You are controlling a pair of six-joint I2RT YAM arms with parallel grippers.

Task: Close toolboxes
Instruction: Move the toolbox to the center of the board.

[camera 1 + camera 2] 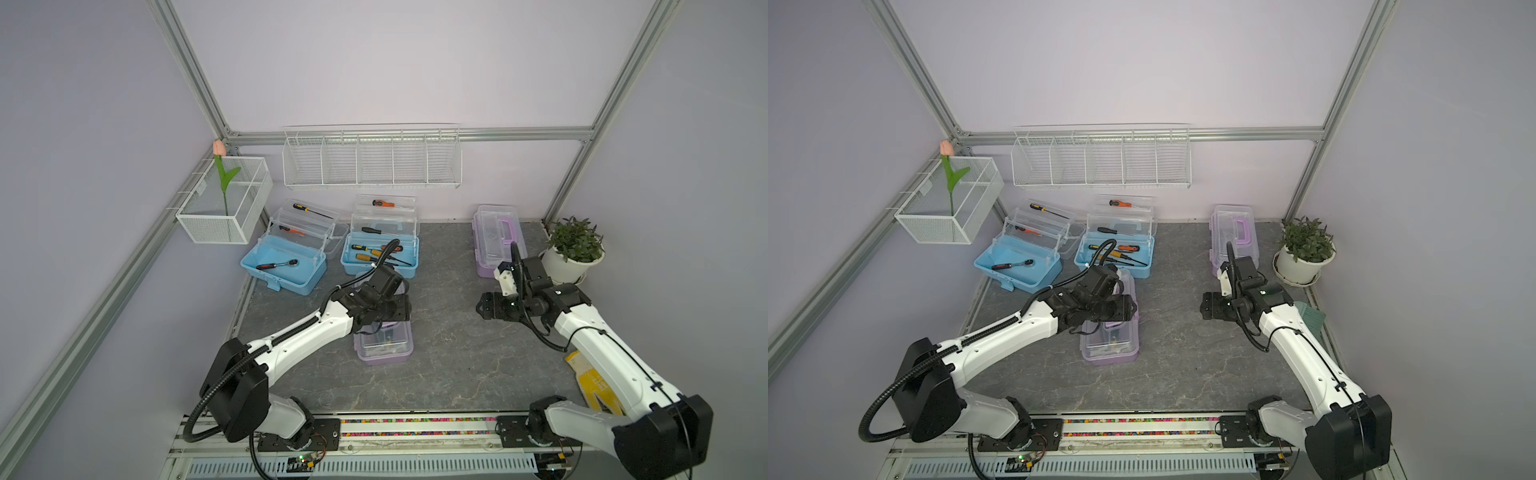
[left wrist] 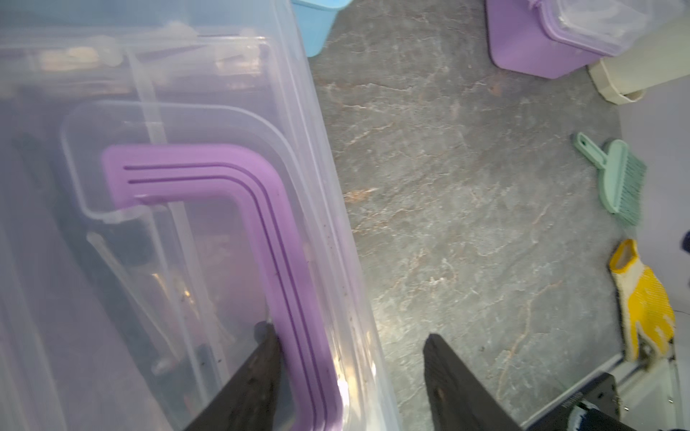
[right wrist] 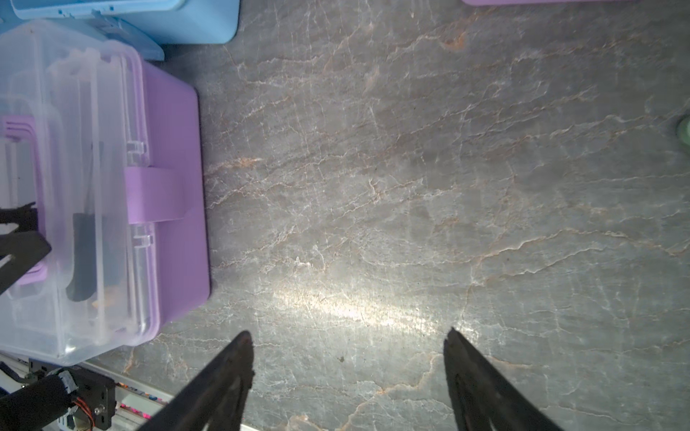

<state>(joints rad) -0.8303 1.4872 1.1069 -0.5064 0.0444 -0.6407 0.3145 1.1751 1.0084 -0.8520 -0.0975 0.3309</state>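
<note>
Top view: corner blue toolbox (image 1: 286,270) and middle blue toolbox (image 1: 380,253), upper centre, lids up. Far purple toolbox (image 1: 496,241), right of them, lid down. Near purple toolbox (image 1: 384,347), centre, under left gripper (image 1: 400,309).
Left wrist: left gripper (image 2: 347,332), jaws apart, straddling purple handle (image 2: 283,261) and lid rim, unclamped.
Right wrist: right gripper (image 3: 348,332), jaws spread over bare table (image 3: 410,186); near purple toolbox (image 3: 175,242) at frame left.

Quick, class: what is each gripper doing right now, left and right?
Left gripper: open, jaws straddling the lid edge of the near purple toolbox, gripping nothing.
Right gripper: open over the table, holding nothing.
</note>
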